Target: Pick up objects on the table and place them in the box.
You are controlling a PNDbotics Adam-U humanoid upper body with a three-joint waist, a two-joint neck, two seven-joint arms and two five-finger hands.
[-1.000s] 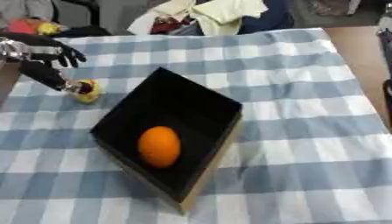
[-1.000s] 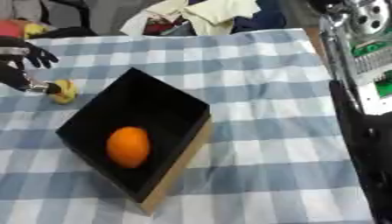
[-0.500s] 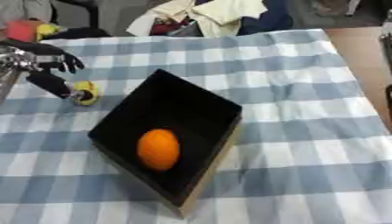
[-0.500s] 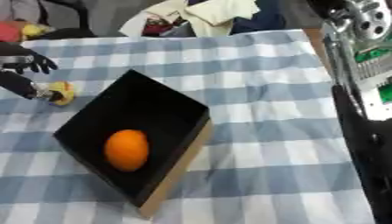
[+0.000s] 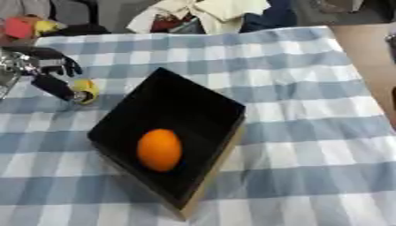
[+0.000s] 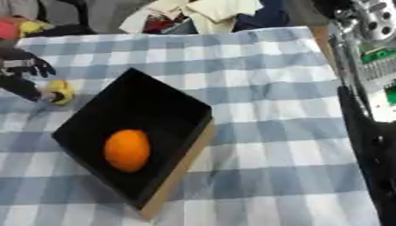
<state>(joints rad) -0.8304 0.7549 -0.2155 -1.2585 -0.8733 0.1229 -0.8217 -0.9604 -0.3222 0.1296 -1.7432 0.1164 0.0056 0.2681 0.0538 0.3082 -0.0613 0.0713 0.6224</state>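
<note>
work surface: a table draped in a soft woven cloth [image 5: 309,110], blue-and-white check, lying flat with slight ripples near the left edge.

box [image 5: 203,115]: square, open-topped, matte black inside, with a tan cardboard-coloured outer wall showing along its near right side. it sits turned corner-on to the viewer, at centre-left of the cloth.

contents: one orange [image 5: 159,149], smooth, oval and evenly coloured, resting on the box floor toward the near corner.

outstanding item: a small yellow object [image 5: 86,89], rounded, with a darker patch; its make cannot be determined. it lies on the cloth just beside the box's left corner, outside it.

left hand [image 5: 48,73]: black fingers on a silver wrist, entering from the left edge. the upper fingers are curled over, and a thick black digit [image 5: 54,86] runs down to the yellow object and touches its left side. whether the object is actually pinched cannot be told.

right hand: the black hand and arm structure with silver and green parts [image 6: 371,57] show at the right margin of the right eye view.

far edge: a heap of crumpled fabric [image 5: 209,13], cream, red and dark blue.
</note>
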